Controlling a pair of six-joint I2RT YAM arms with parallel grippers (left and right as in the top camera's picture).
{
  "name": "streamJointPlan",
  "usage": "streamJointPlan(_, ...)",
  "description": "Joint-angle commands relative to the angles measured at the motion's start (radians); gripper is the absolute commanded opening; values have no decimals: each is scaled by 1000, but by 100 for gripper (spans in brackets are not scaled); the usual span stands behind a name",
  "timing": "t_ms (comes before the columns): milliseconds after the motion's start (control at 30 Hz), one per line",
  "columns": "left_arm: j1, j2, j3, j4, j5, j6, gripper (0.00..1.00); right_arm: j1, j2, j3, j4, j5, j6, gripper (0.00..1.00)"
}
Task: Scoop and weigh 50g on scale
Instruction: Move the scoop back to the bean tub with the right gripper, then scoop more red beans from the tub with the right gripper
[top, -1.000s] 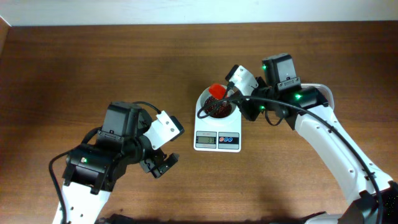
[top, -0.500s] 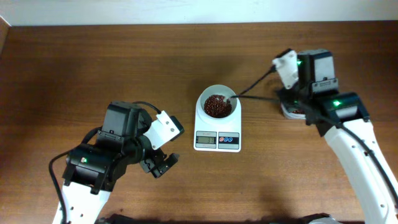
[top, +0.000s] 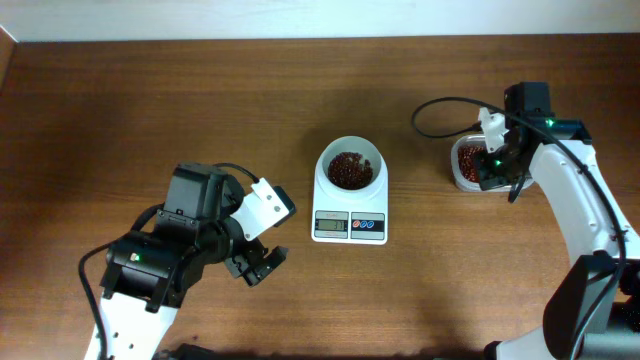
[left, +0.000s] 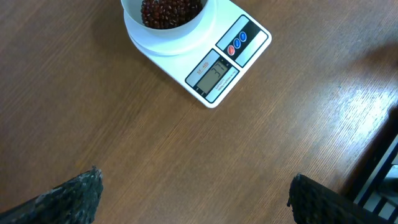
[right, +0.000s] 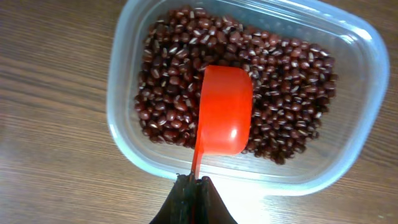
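Your right gripper (right: 195, 185): jaws shut on red scoop (right: 225, 112) over tub (right: 124, 134). Left gripper (top: 257, 262): jaws wide, empty. Scale (top: 349, 215) at tabletop (top: 150, 100) centre holds beans (top: 348, 170).

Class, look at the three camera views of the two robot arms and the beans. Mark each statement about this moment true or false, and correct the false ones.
1. The bowl on the scale has beans in it. True.
2. The red scoop is over the scale. False: it is over the beans in the clear tub, away from the scale.
3. The left fingers are open and hold nothing. True.
4. The right fingers are open. False: they are shut on the red scoop's handle.
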Motion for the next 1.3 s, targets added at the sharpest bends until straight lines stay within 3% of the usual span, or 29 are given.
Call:
streamJointPlan(0,6,-1,6,2,18,15,99,-5,4,11,-11,-136,14,4)
streamJointPlan(733,6,-1,6,2,18,15,99,-491,67,10,-21,-836,32,4)
streamJointPlan(833,6,-1,6,2,18,15,99,-549,67,10,-50,-859,31,4)
streamJointPlan(1100,7,0,6,0,16,15,99,-571,67,10,-96,-1093,27,4)
streamJointPlan(1267,8,1,6,-1,15,15,99,-449,67,10,-84,-1221,27,4)
